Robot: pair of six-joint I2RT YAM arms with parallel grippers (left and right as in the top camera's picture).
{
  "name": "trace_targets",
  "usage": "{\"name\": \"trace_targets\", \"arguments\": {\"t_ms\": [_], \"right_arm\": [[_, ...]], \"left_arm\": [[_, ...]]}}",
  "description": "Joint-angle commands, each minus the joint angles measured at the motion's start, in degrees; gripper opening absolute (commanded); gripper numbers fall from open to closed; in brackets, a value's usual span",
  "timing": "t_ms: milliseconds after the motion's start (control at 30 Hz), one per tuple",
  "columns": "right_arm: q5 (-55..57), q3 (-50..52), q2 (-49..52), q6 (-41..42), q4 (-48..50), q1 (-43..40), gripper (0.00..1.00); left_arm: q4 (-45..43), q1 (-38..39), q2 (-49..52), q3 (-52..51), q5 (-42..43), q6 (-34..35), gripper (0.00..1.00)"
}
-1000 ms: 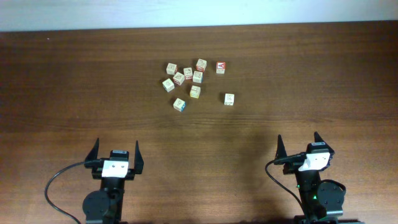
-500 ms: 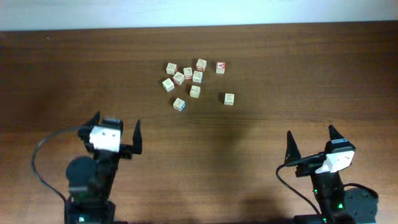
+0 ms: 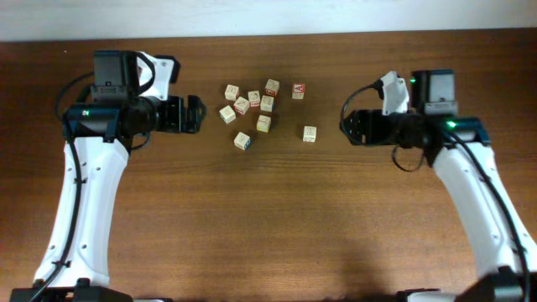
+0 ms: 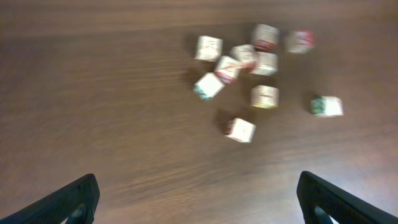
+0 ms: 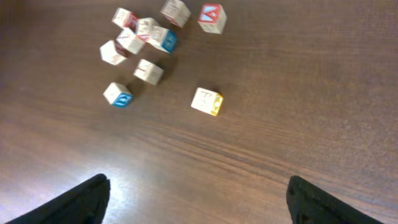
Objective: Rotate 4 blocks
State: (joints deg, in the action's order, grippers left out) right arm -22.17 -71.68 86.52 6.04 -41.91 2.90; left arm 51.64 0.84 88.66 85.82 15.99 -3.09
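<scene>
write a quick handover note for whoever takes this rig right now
Left gripper: open, empty, left of the letter cubes.
Right gripper: open, empty, right of them.
Ten cubes lie between the grippers: red-A cube at the back right, lone cube apart on the right, blue-edged cube at the front.
Done: nothing gripped.
Left: rotate four blocks.

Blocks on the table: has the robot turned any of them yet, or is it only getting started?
Nothing looks done yet: the blocks lie loose on the table, none gripped. In hand: the left gripper and right gripper hang open on either side of the cluster, touching nothing. Left: all four rotations, it seems.
</scene>
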Motion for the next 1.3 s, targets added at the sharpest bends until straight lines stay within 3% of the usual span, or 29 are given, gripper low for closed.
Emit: {"name": "trace_targets", "arguments": {"t_ms": [0, 100, 167, 200, 267, 300, 500, 533, 633, 700, 767, 833, 900, 967, 1033, 1100, 1267], "right_arm": [[12.4, -0.8, 6.5, 8.7, 7.2, 7.9, 0.79], [21.2, -0.8, 19.8, 12.7, 21.5, 16.1, 0.77], [28.7, -0.8, 24.6, 13.2, 25.2, 19.4, 0.72], [30.9, -0.8, 25.4, 13.6, 25.3, 20.0, 0.71], [32.1, -0.8, 27.3, 15.7, 25.7, 20.0, 0.51], [32.1, -0.8, 27.3, 16.0, 25.9, 20.0, 0.47], [31.9, -0.7, 29.9, 20.0, 27.3, 20.0, 0.42], [31.9, -0.7, 29.9, 20.0, 27.4, 20.0, 0.33], [30.5, -0.8, 28.7, 20.0, 24.5, 20.0, 0.19], [29.9, -0.8, 24.2, 20.0, 18.3, 20.0, 0.16], [25.4, -0.8, 15.6, 20.0, 8.3, 20.0, 0.11], [23.8, 0.0, 14.8, 23.7, -0.6, 20.0, 0.07], [22.9, 4.8, 14.8, 26.0, -1.7, 20.0, 0.07], [22.6, 10.3, 14.9, 26.0, 3.9, 20.0, 0.08], [22.6, 10.3, 15.1, 26.0, 4.2, 20.0, 0.29], [22.5, 10.3, 15.1, 26.0, 4.2, 20.0, 0.41], [22.3, 8.9, 15.1, 22.9, 4.9, 19.9, 0.45]], "left_arm": [[-0.4, -0.2, 1.6, 1.2, -14.5, 10.4, 1.00], [-0.6, -0.2, 7.0, 1.2, -14.6, 10.4, 0.99], [-0.8, -0.2, 7.2, 1.2, -15.4, 10.4, 0.99], [-0.7, -0.1, 7.2, 1.2, -15.4, 10.4, 0.99], [-0.7, -0.1, 7.2, 1.2, -15.4, 10.4, 0.99], [-0.7, -0.2, 7.2, 1.2, -15.4, 10.4, 0.99], [-0.7, -0.2, 7.2, 1.2, -15.4, 10.4, 0.99], [-0.7, -0.2, 7.2, 1.2, -15.4, 10.4, 0.99], [-0.7, -0.2, 7.2, 1.2, -15.4, 10.4, 0.99], [-0.7, -0.1, 7.2, 1.2, -15.4, 10.4, 0.99], [-0.7, -0.1, 7.2, 1.2, -15.4, 10.4, 0.99], [-0.7, -0.2, 7.2, 1.2, -15.4, 10.4, 0.99], [-0.7, -0.2, 7.2, 1.2, -15.4, 10.4, 0.99], [-0.7, -0.2, 7.2, 1.2, -15.4, 10.4, 0.99], [-0.7, -0.2, 7.2, 1.2, -15.4, 10.4, 0.99], [-0.7, -0.1, 7.2, 1.2, -15.4, 10.4, 0.99], [-0.7, -0.2, 7.2, 1.2, -15.4, 10.4, 0.99]]}}
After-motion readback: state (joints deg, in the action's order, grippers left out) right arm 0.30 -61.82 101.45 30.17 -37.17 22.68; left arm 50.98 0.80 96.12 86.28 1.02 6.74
